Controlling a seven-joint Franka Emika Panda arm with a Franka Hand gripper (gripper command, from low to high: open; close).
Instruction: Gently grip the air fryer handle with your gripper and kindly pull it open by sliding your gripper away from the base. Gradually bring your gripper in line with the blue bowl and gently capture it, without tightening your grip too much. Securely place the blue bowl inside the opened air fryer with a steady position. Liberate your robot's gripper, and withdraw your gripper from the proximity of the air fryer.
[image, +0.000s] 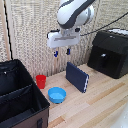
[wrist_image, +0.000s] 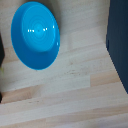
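The glossy black air fryer (image: 111, 52) stands at the exterior view's right, on the wooden table. Its short black handle (image: 103, 59) sticks out of the front face, and the drawer looks flush with the body. The blue bowl (image: 57, 94) sits upright on the table near the front, and it fills one corner of the wrist view (wrist_image: 35, 35). My gripper (image: 61, 52) hangs high above the table, above and behind the bowl and well to the left of the air fryer. Its blue-tipped fingers are apart and hold nothing. The fingers do not show in the wrist view.
A dark blue flat slab (image: 77, 77) leans on edge between the bowl and the air fryer, and shows at the wrist view's edge (wrist_image: 119, 45). A small red cup (image: 41, 81) stands behind the bowl. A big open black fabric case (image: 20, 97) fills the exterior view's left.
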